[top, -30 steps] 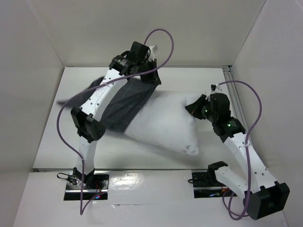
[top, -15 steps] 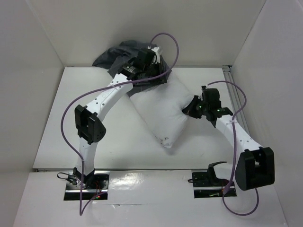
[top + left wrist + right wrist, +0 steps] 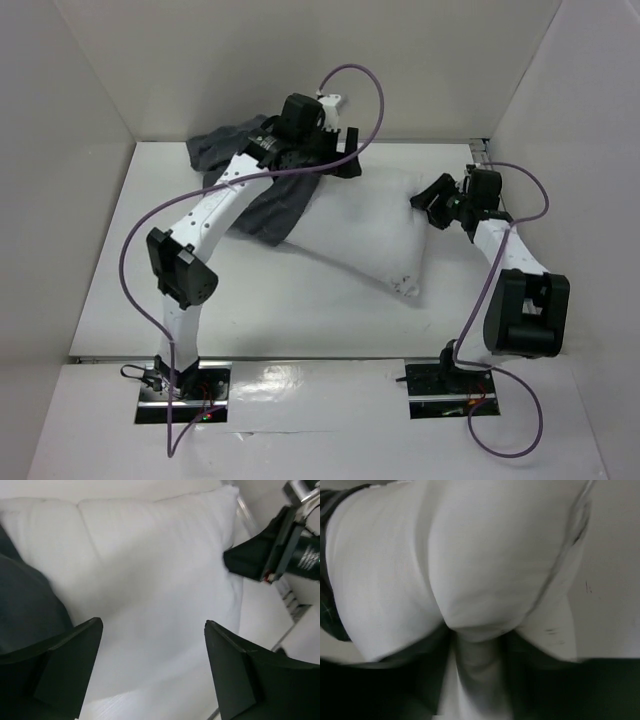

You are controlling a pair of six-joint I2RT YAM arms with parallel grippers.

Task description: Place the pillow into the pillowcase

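A large plump white fabric pillow (image 3: 365, 240) is lying slantwise across the middle of a white tabletop (image 3: 130, 270). Its left end is sitting under a soft dark grey grid-lined cloth pillowcase (image 3: 262, 208), which is bunching against the back wall beneath the left arm (image 3: 215, 205). (Whether that end is inside the sleeve or merely under it cannot be told from above.)

The right gripper (image 3: 432, 200) is pressing with parted jaws against the pillow's right edge, and the wrist view shows white cloth gathering between its fingers. The left gripper (image 3: 152, 625) is hovering over the pillow with its jaws spread wide and nothing between them. Dark cloth is showing just beside the finger at the left of its wrist view.

The step in hand looks to be feeding the pillow into the case, and it seems early, as most of the pillow is showing bare. To do it well, the left gripper would need to take one layer of the opening's hem, not the pillow beneath, and lift it so the mouth gapes. The right would then push along the pillow's length rather than down, lest the soft filling buckle.

White panel walls (image 3: 300, 60) are enclosing the table on three sides, and purple cables (image 3: 350, 68) are looping off both arms.
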